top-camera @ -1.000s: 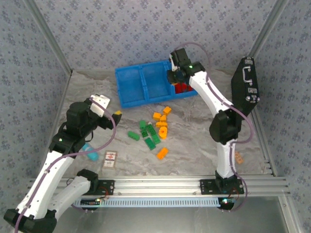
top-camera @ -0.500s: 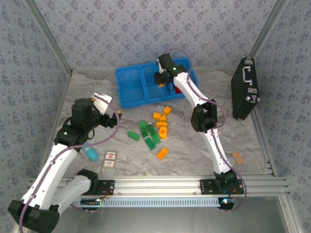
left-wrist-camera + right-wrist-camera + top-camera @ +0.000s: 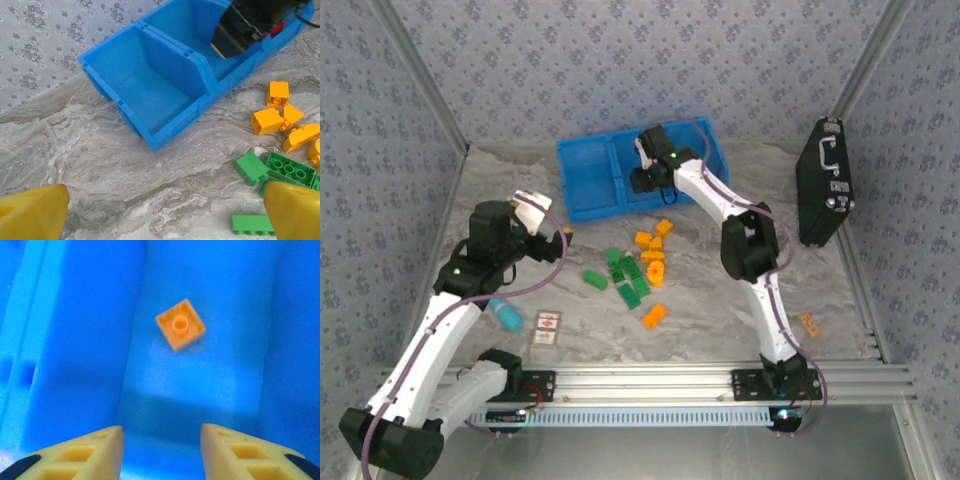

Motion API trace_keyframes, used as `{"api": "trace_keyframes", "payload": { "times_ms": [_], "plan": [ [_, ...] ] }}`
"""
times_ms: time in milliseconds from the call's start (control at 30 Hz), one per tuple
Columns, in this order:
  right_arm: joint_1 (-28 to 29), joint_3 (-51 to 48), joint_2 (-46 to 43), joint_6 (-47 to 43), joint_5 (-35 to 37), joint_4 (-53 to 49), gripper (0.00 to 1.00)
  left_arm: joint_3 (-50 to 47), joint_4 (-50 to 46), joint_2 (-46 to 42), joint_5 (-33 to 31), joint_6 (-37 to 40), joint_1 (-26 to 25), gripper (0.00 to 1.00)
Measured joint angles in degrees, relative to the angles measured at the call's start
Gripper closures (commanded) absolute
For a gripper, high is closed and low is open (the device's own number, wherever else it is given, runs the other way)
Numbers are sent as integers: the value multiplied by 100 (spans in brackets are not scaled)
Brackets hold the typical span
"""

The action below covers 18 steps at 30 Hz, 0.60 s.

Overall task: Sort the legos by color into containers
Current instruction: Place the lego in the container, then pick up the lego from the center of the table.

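Blue bin [image 3: 588, 185] is set at far side of table [image 3: 710, 312]. One orange brick [image 3: 180, 330] is seen on the floor of the middle compartment [image 3: 210, 375], below the right gripper [image 3: 161, 435], whose fingers are held apart and empty. Left gripper [image 3: 166, 202] is spread wide. Green and orange legos [image 3: 638, 268] are scattered near bin. Card [image 3: 548, 328] print cannot be read.

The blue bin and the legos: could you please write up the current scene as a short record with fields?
blue bin: three compartments, at the far side of the table
left compartment: empty
orange brick: lying in the compartment under the right gripper
right gripper: open, empty, above the bin
left gripper: open, empty, above the table
green legos: loose on the table
orange legos: loose beside them
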Motion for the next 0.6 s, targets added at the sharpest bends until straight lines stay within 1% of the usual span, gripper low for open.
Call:
{"api": "trace_keyframes", "payload": {
  "times_ms": [67,200,267,367,467,600],
  "plan": [
    [7,-872,-570,39,-22,245,54,0,11,0,74,-2,2,0],
    [4,-1952,-1331,299,26,612,54,0,22,22,205,-42,2,0],
    [0,-2518,-1655,590,39,890,49,0,22,26,245,-46,4,0],
    [-11,-3233,-1928,1115,70,1209,48,0,22,33,308,-92,46,0],
    [9,-3764,-1998,1589,240,1484,43,0,24,59,385,-138,76,0],
    [59,-3954,-1998,2061,450,1589,34,0,24,63,463,-153,81,0]
  ]
}}
